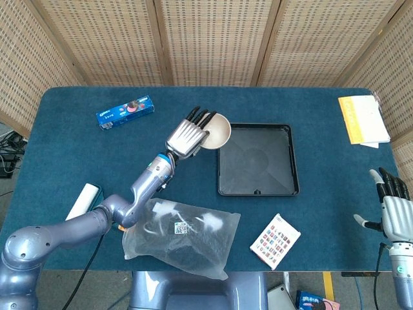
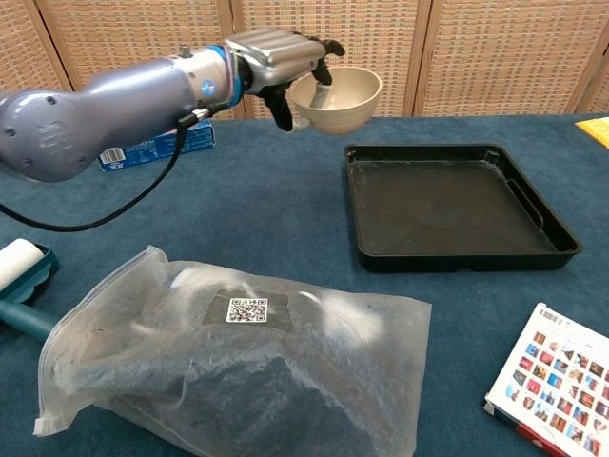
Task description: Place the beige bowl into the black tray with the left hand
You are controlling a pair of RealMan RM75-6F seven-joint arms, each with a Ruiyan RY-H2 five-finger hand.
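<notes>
My left hand (image 1: 188,136) (image 2: 278,59) holds the beige bowl (image 1: 217,132) (image 2: 338,99) in the air by its rim, with fingers inside it. The bowl hangs just left of the black tray's left edge. The square black tray (image 1: 257,159) (image 2: 455,205) lies empty at the table's middle right. My right hand (image 1: 393,210) hovers open at the near right edge of the table, seen only in the head view.
A clear plastic bag (image 1: 181,236) (image 2: 238,367) of dark items lies at the front. A blue snack box (image 1: 124,112) (image 2: 152,150) sits at the back left, a lint roller (image 1: 85,200) (image 2: 21,276) at the left, a card pack (image 1: 275,241) (image 2: 559,382) front right, a yellow booklet (image 1: 362,119) back right.
</notes>
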